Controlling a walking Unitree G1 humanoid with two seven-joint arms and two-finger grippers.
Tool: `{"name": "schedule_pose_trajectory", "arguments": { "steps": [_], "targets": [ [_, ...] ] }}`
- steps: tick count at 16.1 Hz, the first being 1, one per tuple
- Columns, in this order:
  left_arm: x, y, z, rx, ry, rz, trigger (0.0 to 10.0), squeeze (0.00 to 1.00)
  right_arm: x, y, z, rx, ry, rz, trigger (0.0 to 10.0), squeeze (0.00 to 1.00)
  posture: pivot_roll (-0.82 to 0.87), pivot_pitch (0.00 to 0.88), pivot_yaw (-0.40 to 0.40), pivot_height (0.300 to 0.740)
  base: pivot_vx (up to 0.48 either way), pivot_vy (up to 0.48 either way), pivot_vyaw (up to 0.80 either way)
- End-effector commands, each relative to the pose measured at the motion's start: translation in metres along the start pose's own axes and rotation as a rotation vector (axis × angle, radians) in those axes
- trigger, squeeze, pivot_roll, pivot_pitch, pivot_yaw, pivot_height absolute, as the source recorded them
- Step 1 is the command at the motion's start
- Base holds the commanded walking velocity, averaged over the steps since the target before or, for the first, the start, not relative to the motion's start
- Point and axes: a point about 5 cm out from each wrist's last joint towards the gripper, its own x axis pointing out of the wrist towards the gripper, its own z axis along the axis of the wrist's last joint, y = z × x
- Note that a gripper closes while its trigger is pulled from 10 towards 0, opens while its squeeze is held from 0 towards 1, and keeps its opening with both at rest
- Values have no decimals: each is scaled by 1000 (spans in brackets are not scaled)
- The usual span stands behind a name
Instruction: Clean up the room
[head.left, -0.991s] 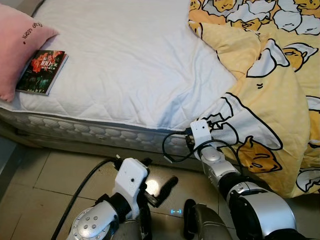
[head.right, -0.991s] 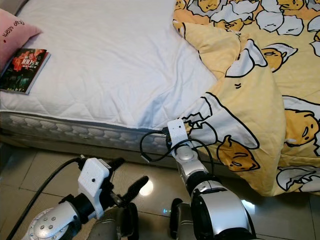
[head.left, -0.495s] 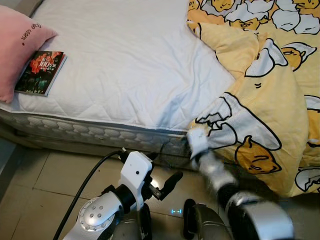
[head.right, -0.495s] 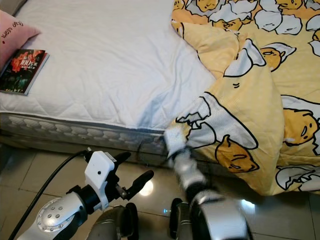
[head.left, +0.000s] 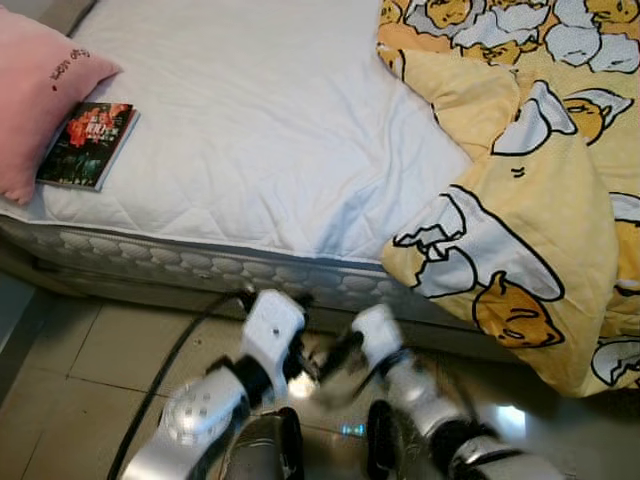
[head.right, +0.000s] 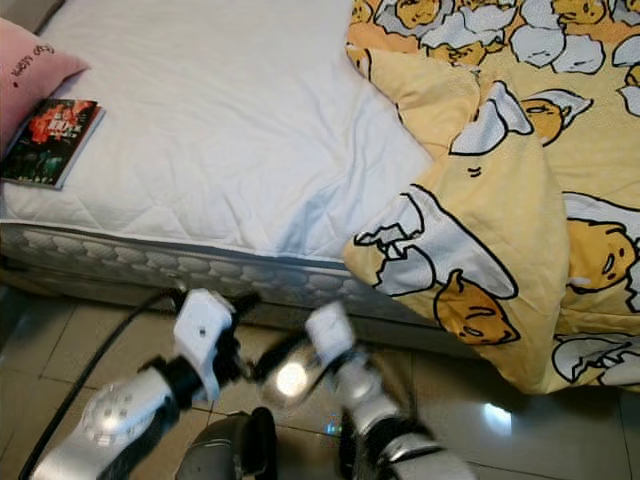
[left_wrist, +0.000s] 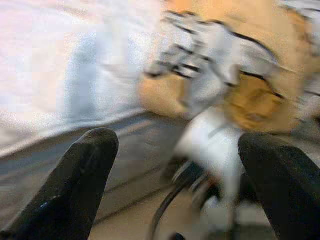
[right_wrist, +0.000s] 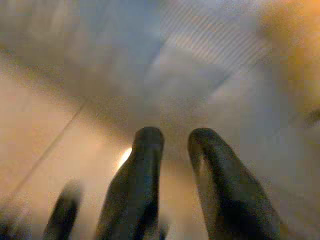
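Duvet (head.left: 520, 170): yellow, printed with cartoon egg figures, heaped on the right part of the bed, one corner hanging over the mattress edge toward the floor
Mattress (head.left: 270, 130): white quilted cover, bare across the middle and left, its padded side facing the robot
Book (head.left: 88, 144): dark cover with red print, flat on the mattress near its left front corner, one edge touching or slightly overlapping the pillow
Pillow (head.left: 35, 100): pink, at the bed's left end, with small dark lettering
Left gripper (left_wrist: 187, 172): low over the tiled floor in front of the mattress side, fingers (left_wrist: 80, 185) spread wide with nothing between them; a black cable runs back from its wrist
Right gripper (right_wrist: 175, 165): just beside the left one, below the hanging duvet corner, blurred in the eye views; the two black fingers (right_wrist: 137, 185) sit close together with a narrow gap, nothing gripped
Floor (head.left: 90, 370): beige glossy tiles with a bright light reflection between the two grippers
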Motion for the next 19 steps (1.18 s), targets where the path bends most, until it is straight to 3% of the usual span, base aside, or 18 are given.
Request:
{"name": "schedule_pose_trajectory", "arguments": {
  "steps": [1,3,4,6,8,11,14,15,17,18,19],
  "targets": [
    [-2,27,-9,-16,25,137,10000,0,-3,-15,8,41,-108,-70,10000,1000,49,130,56,740,0,0,0],
    [-4,53,-13,-56,24,257,10000,0,-16,-37,13,80,-215,-136,10000,1000,18,53,37,740,0,0,0],
    [-2,66,-13,-53,8,305,10000,0,-33,-54,17,103,-283,-186,10000,1000,0,15,30,740,0,0,0],
    [18,64,-5,-30,-57,257,10000,0,-46,-74,17,126,-320,-289,10000,1000,-51,0,26,740,0,189,0],
    [29,61,-3,-33,-80,223,10000,0,-48,-82,15,161,-310,-344,10000,1000,-69,0,33,740,0,480,0],
    [41,56,-4,-10,-86,166,10000,0,-51,-80,16,167,-280,-350,10000,1000,-89,0,51,728,0,480,-483],
    [52,54,-9,74,-39,135,10000,0,-45,-78,14,178,-240,-351,10000,1000,-91,0,62,704,0,160,-473],
    [54,55,-9,76,-43,140,10000,0,-45,-76,16,193,-255,-321,10000,0,-89,0,62,704,0,0,0],
    [52,60,-8,17,-69,206,10000,0,-46,-74,20,179,-269,-316,10000,0,-90,0,61,704,0,0,0],
    [42,79,-12,-152,-97,418,10000,0,-51,-81,25,184,-307,-378,10000,0,-91,0,63,704,0,0,0],
    [24,93,-24,-223,-78,583,10000,0,-57,-89,28,185,-337,-421,10000,0,-94,0,61,704,0,0,0]
  ]
}}
